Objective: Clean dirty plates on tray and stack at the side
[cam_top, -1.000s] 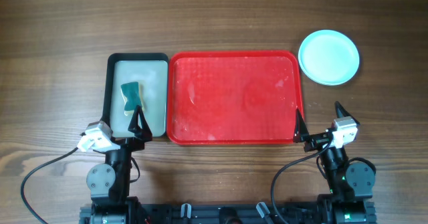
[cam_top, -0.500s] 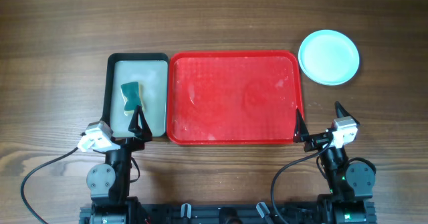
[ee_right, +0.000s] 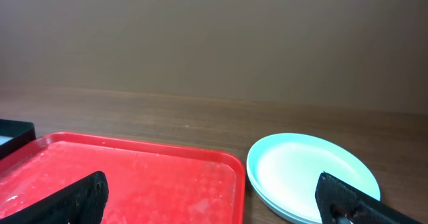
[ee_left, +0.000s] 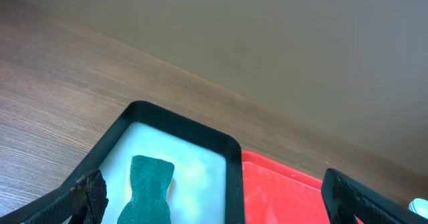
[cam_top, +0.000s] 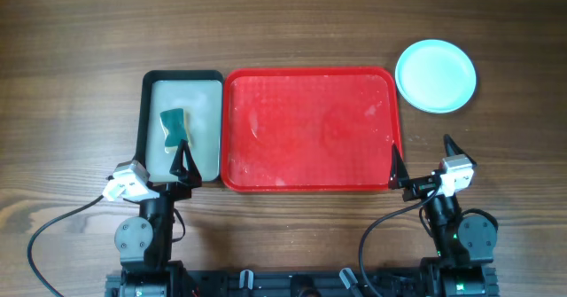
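Note:
The red tray (cam_top: 310,128) lies in the middle of the table with no plates on it; pale smears show on its surface. It also shows in the right wrist view (ee_right: 134,177) and the left wrist view (ee_left: 281,190). The plates (cam_top: 435,75) sit in a pale-blue stack on the table to the right of the tray, also in the right wrist view (ee_right: 311,174). My left gripper (cam_top: 182,160) is open and empty at the near end of the black tray. My right gripper (cam_top: 421,160) is open and empty near the red tray's front right corner.
A smaller black-rimmed tray (cam_top: 152,93) with a pale inside stands left of the red tray and holds a green sponge (cam_top: 174,125), also seen in the left wrist view (ee_left: 148,187). Both arm bases stand at the table's front edge.

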